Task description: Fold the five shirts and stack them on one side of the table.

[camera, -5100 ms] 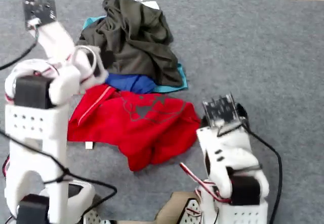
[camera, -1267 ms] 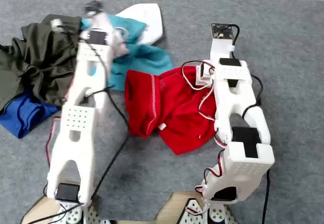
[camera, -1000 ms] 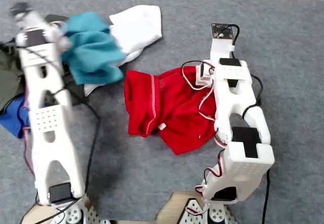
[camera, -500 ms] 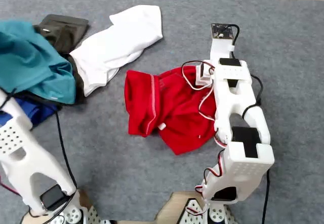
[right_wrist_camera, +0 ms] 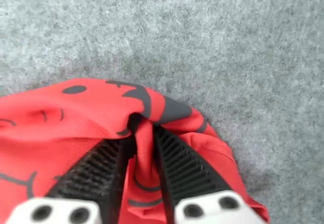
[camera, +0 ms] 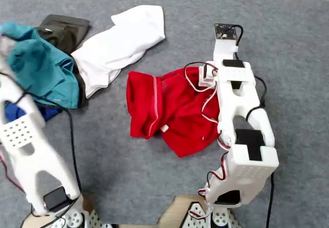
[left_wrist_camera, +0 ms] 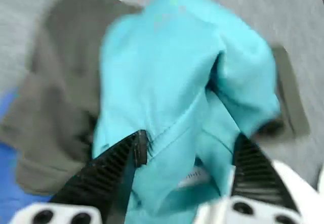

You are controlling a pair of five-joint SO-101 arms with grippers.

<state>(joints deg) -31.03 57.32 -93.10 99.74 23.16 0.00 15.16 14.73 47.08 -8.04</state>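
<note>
My right gripper (right_wrist_camera: 143,133) is shut on a fold of the red shirt (right_wrist_camera: 61,118), which lies crumpled mid-table (camera: 169,109) beside the right arm. My left gripper (left_wrist_camera: 188,139) stands open at the far left, its jaws wide apart over the teal shirt (left_wrist_camera: 172,82). That teal shirt (camera: 41,71) is bunched on top of the dark olive shirt (camera: 64,30) and the blue shirt (camera: 15,112). The white shirt (camera: 123,37) lies spread at the back, between the pile and the red shirt.
The left arm (camera: 23,130) rises along the table's left edge. The grey felt table (camera: 288,58) is bare to the right of the right arm and along the front (camera: 133,176).
The left arm swung the teal shirt from the middle to the far left, onto the olive and blue shirts, uncovering the white shirt. In the last half second it shifted slightly. The right arm moved down and closed on the red shirt.
</note>
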